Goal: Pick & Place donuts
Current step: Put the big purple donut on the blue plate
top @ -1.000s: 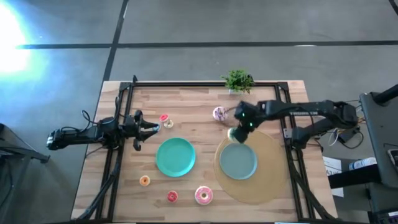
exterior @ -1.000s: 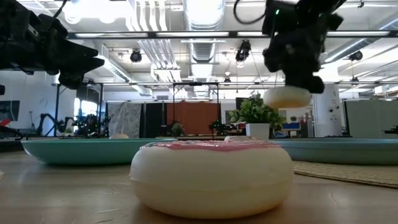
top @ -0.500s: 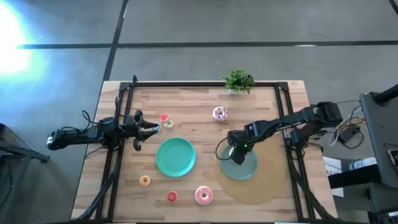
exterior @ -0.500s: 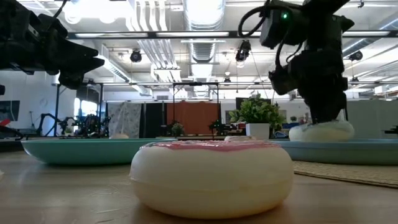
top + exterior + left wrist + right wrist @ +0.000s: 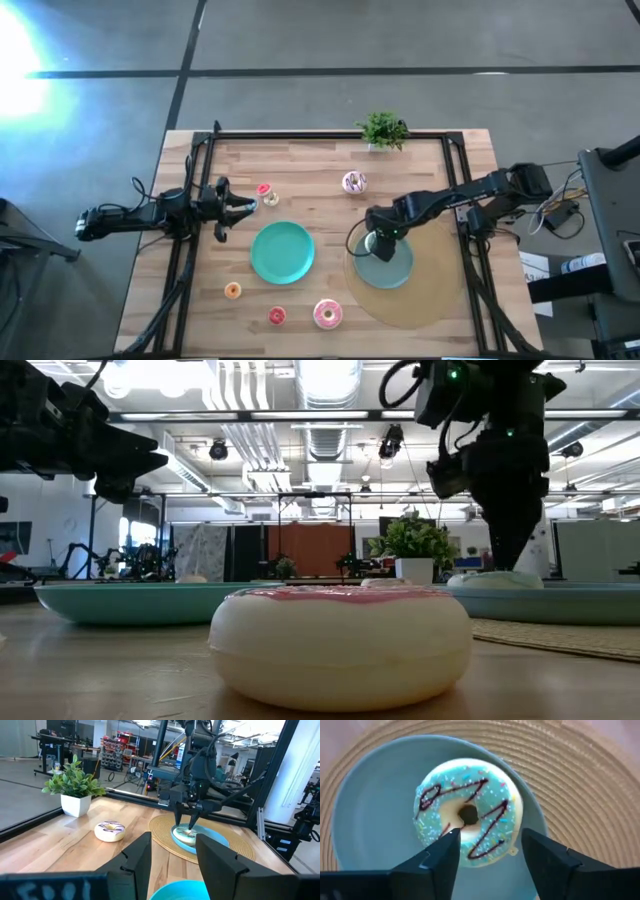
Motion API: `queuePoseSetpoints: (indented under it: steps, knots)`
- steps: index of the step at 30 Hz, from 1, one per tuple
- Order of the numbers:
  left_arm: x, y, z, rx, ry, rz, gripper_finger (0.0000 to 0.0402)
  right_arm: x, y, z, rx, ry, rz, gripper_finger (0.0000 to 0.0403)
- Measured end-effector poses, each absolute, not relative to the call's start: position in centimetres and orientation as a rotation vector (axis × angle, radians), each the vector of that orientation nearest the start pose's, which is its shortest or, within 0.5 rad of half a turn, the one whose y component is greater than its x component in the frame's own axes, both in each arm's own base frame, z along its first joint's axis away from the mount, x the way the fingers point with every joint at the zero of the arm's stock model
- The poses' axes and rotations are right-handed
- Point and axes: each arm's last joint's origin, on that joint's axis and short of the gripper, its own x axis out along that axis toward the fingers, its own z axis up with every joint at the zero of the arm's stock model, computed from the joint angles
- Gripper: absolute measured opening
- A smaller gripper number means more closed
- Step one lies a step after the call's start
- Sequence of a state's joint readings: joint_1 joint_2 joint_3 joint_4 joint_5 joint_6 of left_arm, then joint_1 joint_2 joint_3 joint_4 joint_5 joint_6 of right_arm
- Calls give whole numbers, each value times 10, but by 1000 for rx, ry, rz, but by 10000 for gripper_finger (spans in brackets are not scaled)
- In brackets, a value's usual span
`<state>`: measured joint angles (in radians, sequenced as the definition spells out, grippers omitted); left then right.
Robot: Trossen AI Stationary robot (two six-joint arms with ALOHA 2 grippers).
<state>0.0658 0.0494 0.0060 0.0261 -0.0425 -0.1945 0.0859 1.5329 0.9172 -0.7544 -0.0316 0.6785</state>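
Bare wood lies open between the purple-iced donut and the two small donuts.

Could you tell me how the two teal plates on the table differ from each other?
The right plate sits on a round woven mat and holds a green-iced donut, under the open right claw. The left plate lies bare on the wood and looks brighter. Both are round.

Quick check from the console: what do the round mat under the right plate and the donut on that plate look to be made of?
The mat looks like woven straw or rattan: tan, matte, with concentric coiled ridges. The donut seems to be moulded plastic or rubber: a smooth cream body, even mint icing with dark squiggles and tiny specks, no crumb. Its plate looks like matte blue plastic, though ceramic is possible. The right claw stands open above the donut.
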Motion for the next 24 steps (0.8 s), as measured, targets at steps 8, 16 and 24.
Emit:
queuePoseSetpoints:
  steps: [8, 16, 24]
  knots:
    - [100, 8, 164, -195, 7, 110, 129, 264, -16, 226, 396, 1080, -665, 211]
    - [100, 8, 164, -194, 7, 110, 129, 269, -110, 207, 751, 993, -791, 211]
    - [100, 8, 164, -194, 7, 111, 129, 291, -134, 187, 739, 1066, -738, 219]
